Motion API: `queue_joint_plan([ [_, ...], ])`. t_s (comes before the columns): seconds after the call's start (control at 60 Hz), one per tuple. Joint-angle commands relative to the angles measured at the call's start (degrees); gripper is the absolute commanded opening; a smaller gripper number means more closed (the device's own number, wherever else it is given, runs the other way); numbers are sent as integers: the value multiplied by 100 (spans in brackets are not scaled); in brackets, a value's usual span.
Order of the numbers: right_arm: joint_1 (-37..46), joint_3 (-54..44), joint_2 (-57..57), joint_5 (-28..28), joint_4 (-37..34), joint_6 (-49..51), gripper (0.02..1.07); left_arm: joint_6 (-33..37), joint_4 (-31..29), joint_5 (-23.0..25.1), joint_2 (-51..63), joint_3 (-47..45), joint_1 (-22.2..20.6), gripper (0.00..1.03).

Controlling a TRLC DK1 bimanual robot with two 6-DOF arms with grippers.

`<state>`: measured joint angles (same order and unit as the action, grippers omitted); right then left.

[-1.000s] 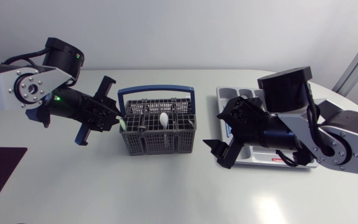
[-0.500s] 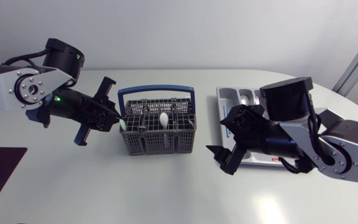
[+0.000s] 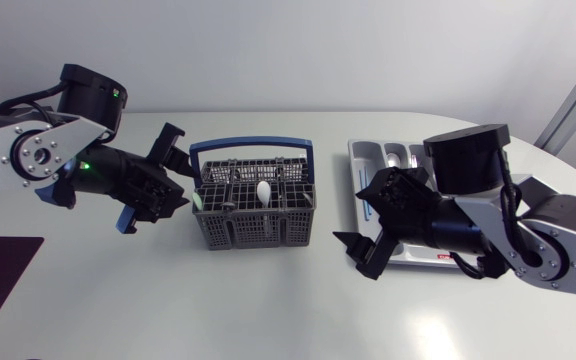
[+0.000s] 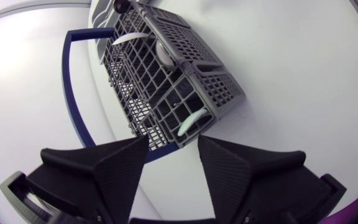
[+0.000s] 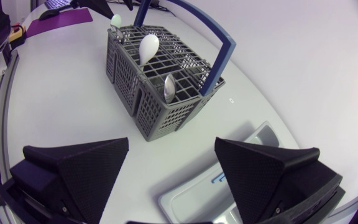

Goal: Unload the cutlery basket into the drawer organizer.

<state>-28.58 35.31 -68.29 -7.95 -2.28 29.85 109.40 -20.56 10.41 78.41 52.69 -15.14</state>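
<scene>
Cutlery basket (image 3: 253,225), spoons (image 3: 263,190) inside, stood mid-table; left gripper (image 4: 173,140) gaped empty at its 9 o'clock, apparently lining up a pick, right gripper (image 5: 173,143) spread empty by the drawer organizer (image 3: 366,152) at 3 o'clock.

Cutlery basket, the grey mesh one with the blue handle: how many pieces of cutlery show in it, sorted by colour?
White plastic spoon: 1
Silvery metal spoons: 2
Pale green plastic piece: 1
Total: 4 in sight; the grey mesh basket may hide more in its deeper cells.
</scene>
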Motion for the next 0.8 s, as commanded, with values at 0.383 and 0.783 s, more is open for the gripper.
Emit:
queue_joint_plan([
  [0.383, 89, -200, -211, -67, 202, -102, 102, 459, 78, 75, -142, -224, -367, 25],
  [0.783, 274, -261, -281, -164, 378, -75, 102, 705, -572, -119, 69, 286, -165, 20],
])
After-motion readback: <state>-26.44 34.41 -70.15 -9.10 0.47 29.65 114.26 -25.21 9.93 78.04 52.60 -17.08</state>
